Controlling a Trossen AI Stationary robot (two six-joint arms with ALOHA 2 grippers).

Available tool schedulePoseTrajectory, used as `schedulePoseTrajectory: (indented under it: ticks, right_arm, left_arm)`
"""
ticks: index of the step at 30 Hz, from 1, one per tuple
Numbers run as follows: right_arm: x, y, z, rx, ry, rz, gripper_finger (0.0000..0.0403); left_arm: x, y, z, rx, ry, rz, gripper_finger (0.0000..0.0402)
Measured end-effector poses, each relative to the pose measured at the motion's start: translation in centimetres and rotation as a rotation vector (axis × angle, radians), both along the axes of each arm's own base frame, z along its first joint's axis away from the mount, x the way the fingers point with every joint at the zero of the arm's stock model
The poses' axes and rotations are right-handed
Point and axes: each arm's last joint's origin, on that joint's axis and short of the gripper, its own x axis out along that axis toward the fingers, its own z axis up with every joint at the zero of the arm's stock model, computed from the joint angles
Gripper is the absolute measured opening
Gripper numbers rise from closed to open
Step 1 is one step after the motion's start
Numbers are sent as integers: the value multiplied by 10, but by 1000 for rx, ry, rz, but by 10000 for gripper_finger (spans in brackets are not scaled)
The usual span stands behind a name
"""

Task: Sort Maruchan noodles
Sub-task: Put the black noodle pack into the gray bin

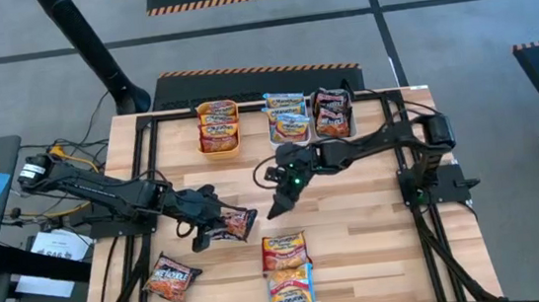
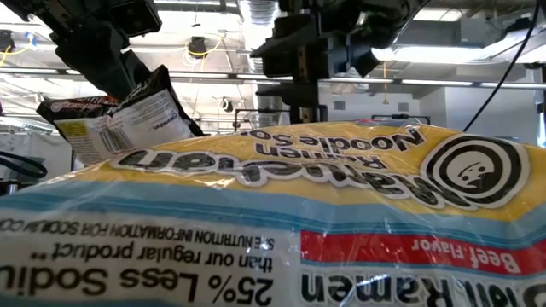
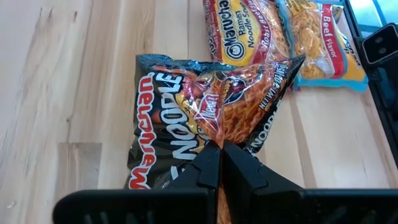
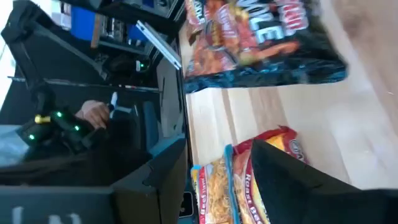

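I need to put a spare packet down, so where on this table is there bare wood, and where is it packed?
Bare wood shows along the table's right side, past the two packets near the front edge. A smaller patch lies between the front-left dark packet and those. It is crowded at the back, around the three filled bins, and mid-table, where the left gripper pinches a dark packet beside the right gripper.

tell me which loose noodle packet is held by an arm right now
The dark packet pinched in the left end effector. The other three loose packets lie untouched on the table: one dark, two lighter.
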Motion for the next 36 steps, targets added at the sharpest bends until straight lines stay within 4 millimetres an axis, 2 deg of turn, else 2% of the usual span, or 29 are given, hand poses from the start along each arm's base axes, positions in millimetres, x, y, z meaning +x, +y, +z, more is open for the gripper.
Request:
schedulePoseTrajectory:
  ticks: [6,11,19,25,32,36]
  right_arm:
    - [0,-13,1,24,3,-42,203]
    - [1,-12,1,-31,-37,-26,203]
    - [3,4,2,-358,-306,148,203]
    - [5,19,0,-742,-467,229,203]
    - [5,46,3,-1140,-552,275,203]
    - [4,62,3,-1270,-576,311,203]
  left_arm:
    - [2,0,3,22,-45,-6,0]
    - [3,0,4,29,-60,8,0]
    - [5,0,6,21,-92,11,0]
    - [8,-1,11,5,-151,15,0]
    - [9,0,11,-4,-151,51,0]
    - [9,0,12,-2,-154,65,0]
